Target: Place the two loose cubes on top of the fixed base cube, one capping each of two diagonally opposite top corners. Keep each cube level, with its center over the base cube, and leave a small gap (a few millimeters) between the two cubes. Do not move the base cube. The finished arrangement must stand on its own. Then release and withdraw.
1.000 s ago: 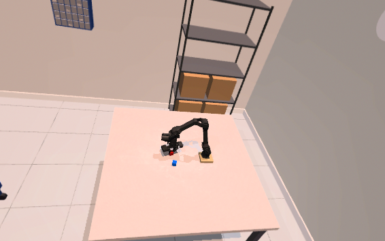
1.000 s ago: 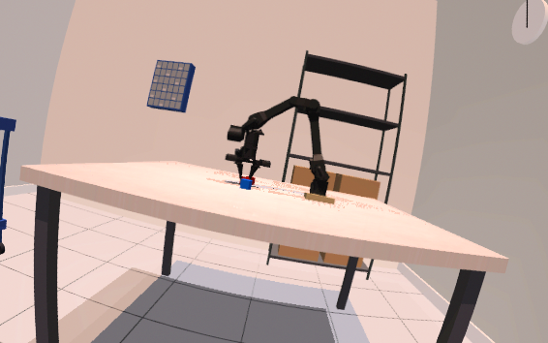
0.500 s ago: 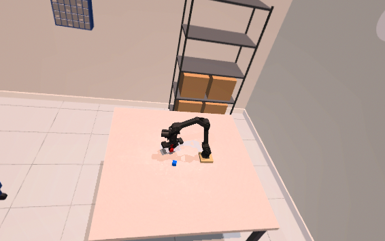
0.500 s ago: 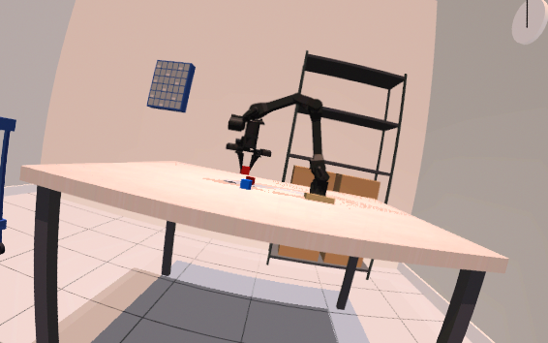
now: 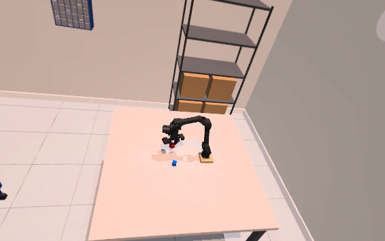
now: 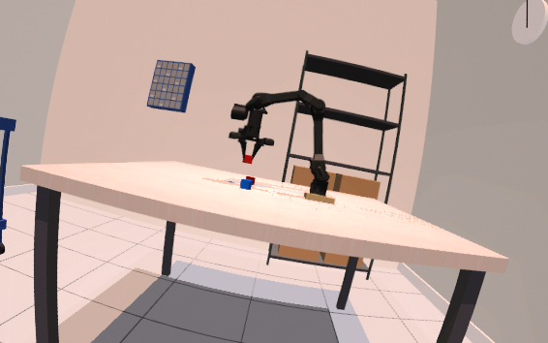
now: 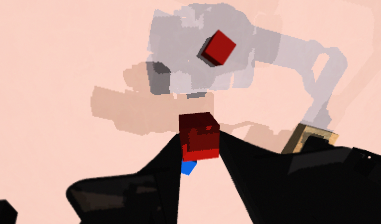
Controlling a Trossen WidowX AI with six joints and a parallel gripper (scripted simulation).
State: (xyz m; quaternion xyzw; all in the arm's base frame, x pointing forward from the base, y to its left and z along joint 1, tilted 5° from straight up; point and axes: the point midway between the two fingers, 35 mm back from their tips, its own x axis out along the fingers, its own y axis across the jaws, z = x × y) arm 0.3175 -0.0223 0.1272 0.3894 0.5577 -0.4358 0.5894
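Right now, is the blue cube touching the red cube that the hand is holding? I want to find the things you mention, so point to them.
Apart. The exterior view shows the held red cube (image 5: 172,146) (image 6: 248,159) (image 7: 199,137) raised above the blue cube (image 5: 174,163) (image 6: 246,184) (image 7: 188,167), with background visible between them.

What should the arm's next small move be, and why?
I'd probably carry the gripped red cube sideways, still raised, until it is over a top corner of the blue cube. The gripper holds it well above the table, the top view shows it off to one side of the blue cube, and nothing caps that cube.
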